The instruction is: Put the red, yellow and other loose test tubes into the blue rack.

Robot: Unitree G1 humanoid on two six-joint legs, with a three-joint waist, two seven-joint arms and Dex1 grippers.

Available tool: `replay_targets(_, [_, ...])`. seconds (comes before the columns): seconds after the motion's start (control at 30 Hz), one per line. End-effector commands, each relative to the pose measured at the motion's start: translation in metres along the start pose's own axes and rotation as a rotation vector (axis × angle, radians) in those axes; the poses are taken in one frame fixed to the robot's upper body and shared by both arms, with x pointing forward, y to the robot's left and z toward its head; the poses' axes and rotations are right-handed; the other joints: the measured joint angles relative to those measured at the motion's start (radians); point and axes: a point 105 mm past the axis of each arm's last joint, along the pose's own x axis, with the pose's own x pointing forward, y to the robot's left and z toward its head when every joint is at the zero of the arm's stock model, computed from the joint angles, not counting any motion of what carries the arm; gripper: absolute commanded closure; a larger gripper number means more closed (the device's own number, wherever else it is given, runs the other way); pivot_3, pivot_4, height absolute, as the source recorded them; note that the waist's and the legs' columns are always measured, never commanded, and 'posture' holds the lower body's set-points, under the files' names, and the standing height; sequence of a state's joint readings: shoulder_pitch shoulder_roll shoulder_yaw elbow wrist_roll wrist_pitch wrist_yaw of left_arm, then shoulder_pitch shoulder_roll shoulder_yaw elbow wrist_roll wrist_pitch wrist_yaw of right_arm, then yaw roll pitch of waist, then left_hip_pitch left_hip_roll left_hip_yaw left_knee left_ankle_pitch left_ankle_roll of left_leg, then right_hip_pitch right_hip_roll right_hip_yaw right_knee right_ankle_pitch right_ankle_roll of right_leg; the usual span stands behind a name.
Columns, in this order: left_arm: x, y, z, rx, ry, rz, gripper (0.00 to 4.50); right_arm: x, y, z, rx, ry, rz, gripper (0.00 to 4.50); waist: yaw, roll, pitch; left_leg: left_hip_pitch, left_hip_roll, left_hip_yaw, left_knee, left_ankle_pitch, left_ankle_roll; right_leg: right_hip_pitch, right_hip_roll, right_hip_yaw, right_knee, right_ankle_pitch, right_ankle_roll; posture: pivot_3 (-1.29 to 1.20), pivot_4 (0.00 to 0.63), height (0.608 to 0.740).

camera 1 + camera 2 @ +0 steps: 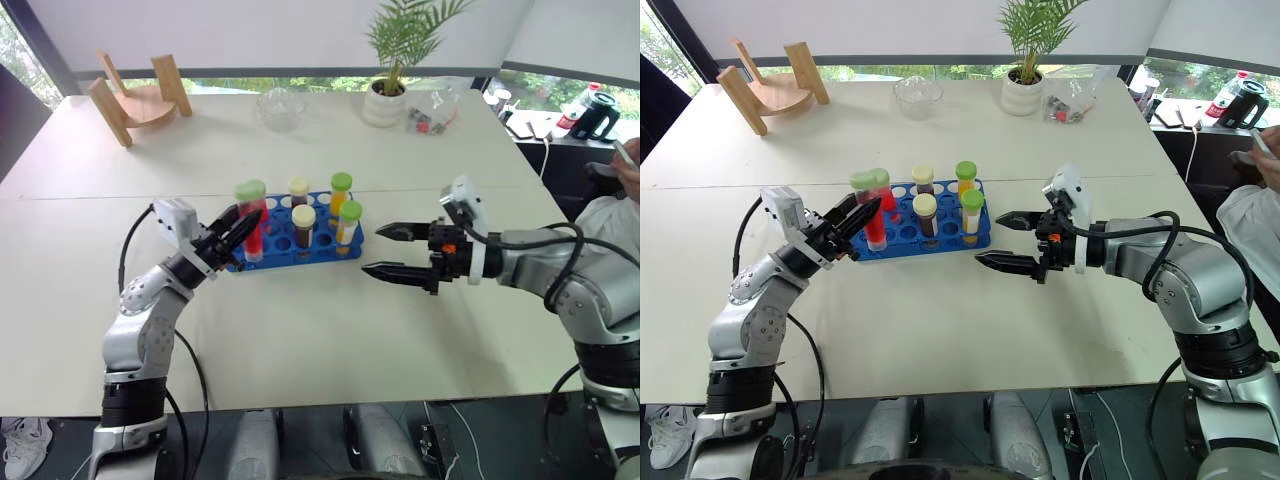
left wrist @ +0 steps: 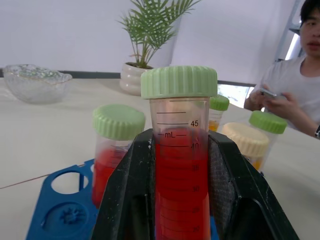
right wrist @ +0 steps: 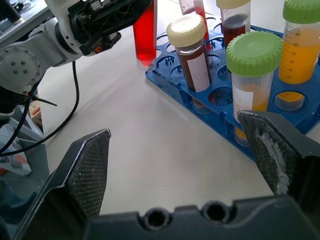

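Note:
My left gripper is shut on a red test tube with a green cap, held upright at the left end of the blue rack. A second red tube stands in the rack just behind it. Two brown tubes with cream caps and two yellow-orange tubes with green caps also stand in the rack. My right gripper is open just right of the rack, pointing at it, with nothing between its fingers.
A wooden stand sits at the table's back left, with a glass bowl and a potted plant along the back. A person sits beyond the right edge holding a phone. Bare white table lies in front of the rack.

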State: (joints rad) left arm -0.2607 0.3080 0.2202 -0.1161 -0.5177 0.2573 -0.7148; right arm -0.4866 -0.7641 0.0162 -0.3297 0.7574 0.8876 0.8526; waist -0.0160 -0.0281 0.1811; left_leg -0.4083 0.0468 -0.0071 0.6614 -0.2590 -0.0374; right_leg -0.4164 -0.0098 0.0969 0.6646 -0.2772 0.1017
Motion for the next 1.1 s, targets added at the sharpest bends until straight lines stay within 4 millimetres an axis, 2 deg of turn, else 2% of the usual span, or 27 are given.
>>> replay_targets(0.03, [0.002,0.004,0.005,0.033,-0.024,0.012,3.68,-0.002,0.002,0.01,-0.034,-0.041,-0.011,0.0,0.002,0.0,0.0,0.0,0.0,0.0,0.0,0.0,0.0,0.0,0.0,0.0,0.0,0.0,0.0,0.0,0.15,0.74])
replay_targets(0.23, [0.016,0.002,0.008,0.066,-0.065,0.013,3.68,0.002,0.004,0.01,-0.023,-0.06,-0.017,0.0,0.001,0.0,0.0,0.0,0.0,0.0,0.0,0.0,0.0,0.0,0.0,0.0,0.0,0.0,0.0,0.0,0.15,0.74])
replay_targets(0.3, [0.019,-0.003,0.003,0.086,-0.055,-0.008,3.68,0.003,0.004,0.011,-0.021,-0.067,-0.019,0.0,0.001,0.0,0.0,0.0,0.0,0.0,0.0,0.0,0.0,0.0,0.0,0.0,0.0,0.0,0.0,0.0,0.15,0.74])
replay_targets(0.5, [0.02,-0.007,-0.013,0.103,-0.032,-0.018,3.68,0.004,0.004,0.012,-0.017,-0.073,-0.026,0.0,0.001,0.0,0.0,0.0,0.0,0.0,0.0,0.0,0.0,0.0,0.0,0.0,0.0,0.0,0.0,0.0,0.15,0.74])
replay_targets(1.03, [0.016,-0.005,-0.027,0.121,-0.023,0.006,3.68,0.008,0.004,0.012,-0.003,-0.088,-0.028,0.0,0.001,0.0,0.0,0.0,0.0,0.0,0.0,0.0,0.0,0.002,0.0,0.0,-0.002,0.0,0.0,0.0,0.15,0.74])
replay_targets(1.1, [0.014,-0.007,-0.026,0.114,-0.024,-0.005,2.66,0.008,0.004,0.012,-0.002,-0.091,-0.027,0.0,0.001,0.0,0.0,0.0,0.0,0.0,0.0,0.0,0.0,0.002,0.0,0.0,-0.002,0.0,0.0,0.0,0.15,0.74])
